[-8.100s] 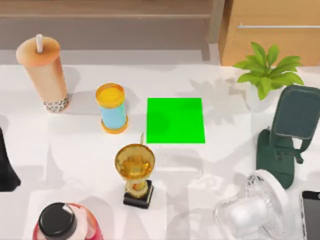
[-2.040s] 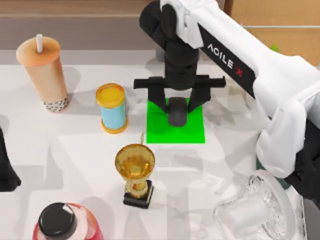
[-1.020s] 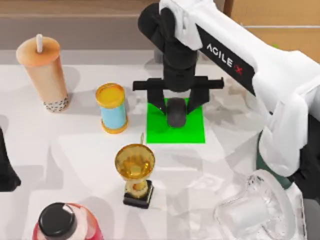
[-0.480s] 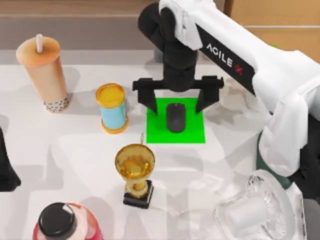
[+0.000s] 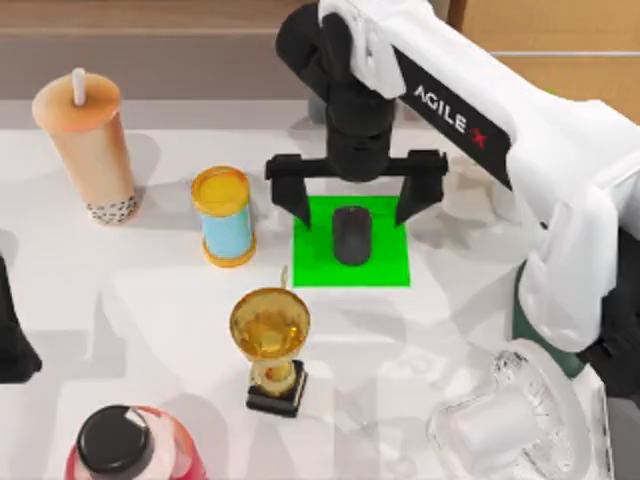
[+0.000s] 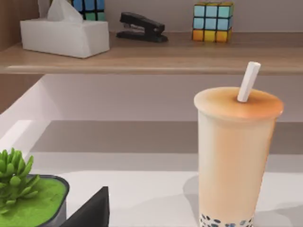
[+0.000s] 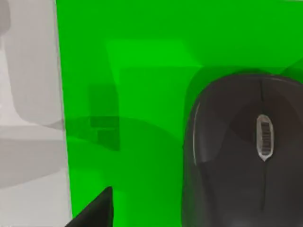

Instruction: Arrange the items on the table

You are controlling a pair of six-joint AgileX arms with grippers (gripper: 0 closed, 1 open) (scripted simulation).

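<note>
Mouse [image 5: 351,234] lies on the green pad [image 5: 318,262], right gripper [image 5: 354,208] over it w/ jaws wide, not touching.
Rel. to the pad: bubble-tea cup [image 5: 88,150] far left at the back of the table [image 5: 150,300]; fan [image 5: 505,425] front right; blue can [image 5: 226,217] just left; trophy [image 5: 271,345] in front. Left gripper: jaws can't tell.

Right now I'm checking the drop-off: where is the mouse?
In the top view the mouse lies on the green square at the table's middle, between the open fingers of the right gripper.
</note>
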